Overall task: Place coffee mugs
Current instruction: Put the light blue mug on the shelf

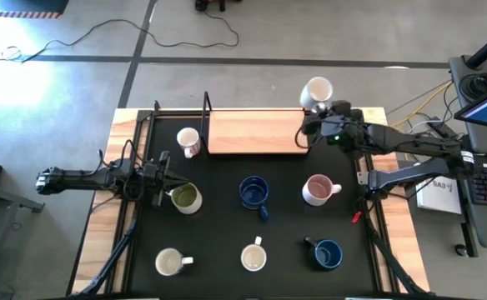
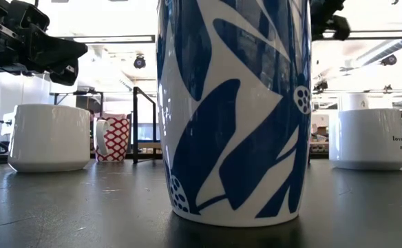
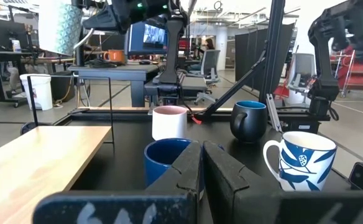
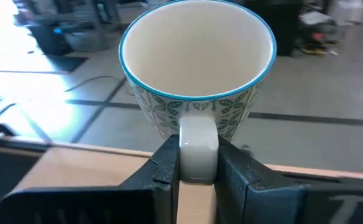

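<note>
1. Right gripper (image 4: 197,163) clamped on the handle of a patterned mug (image 4: 197,68), teal-rimmed, white inside; held upper right of centre in the high view, above the far end of the wooden board (image 1: 252,132).
2. Left gripper (image 3: 201,163) pressed shut, holding nothing, parked at left-centre of the high view beside the olive-green mug (image 1: 185,198).
3. Step judged: setting the held mug down. Advisable to keep the rim level, lower straight onto a bare part of the board or mat (image 1: 218,250), release only once the base rests flat, and stay clear of the pink mug (image 1: 318,190).
4. Count, high view: 8 mugs, 7 standing on the mat, 1 in the grip; 1 board; 2 arms.
</note>
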You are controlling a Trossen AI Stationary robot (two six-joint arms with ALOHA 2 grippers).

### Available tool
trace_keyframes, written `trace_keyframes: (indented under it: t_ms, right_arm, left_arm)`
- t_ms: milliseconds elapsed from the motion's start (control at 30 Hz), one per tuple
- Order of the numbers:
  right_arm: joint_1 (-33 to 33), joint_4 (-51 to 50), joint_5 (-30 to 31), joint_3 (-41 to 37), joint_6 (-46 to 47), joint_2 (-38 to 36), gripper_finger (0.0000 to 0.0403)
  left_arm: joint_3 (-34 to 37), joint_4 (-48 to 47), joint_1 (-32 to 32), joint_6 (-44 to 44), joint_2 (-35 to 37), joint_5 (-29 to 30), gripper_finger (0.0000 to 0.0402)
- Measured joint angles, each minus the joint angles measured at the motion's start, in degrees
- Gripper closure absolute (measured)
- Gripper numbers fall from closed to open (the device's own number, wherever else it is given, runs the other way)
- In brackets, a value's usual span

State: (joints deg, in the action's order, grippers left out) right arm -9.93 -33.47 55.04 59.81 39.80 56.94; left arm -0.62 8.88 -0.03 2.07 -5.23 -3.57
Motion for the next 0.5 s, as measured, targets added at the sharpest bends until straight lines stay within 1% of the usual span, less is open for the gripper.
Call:
trace_keyframes:
  t_ms: [133,267,500]
  right_arm:
    - [2.9,6.0,-0.1,-0.8,-1.7,3.4,0.0346]
    - [5.0,9.1,-0.2,-0.9,-3.0,8.1,0.0343]
    - [5.3,9.8,-0.1,-0.9,-2.5,16.3,0.0342]
  left_arm:
    - [0.0,0.0,0.0,0.0,0.0,0.0,0.0402]
    - [0.0,0.0,0.0,0.0,0.0,0.0,0.0402]
    - [0.0,0.0,0.0,0.0,0.0,0.0,0.0402]
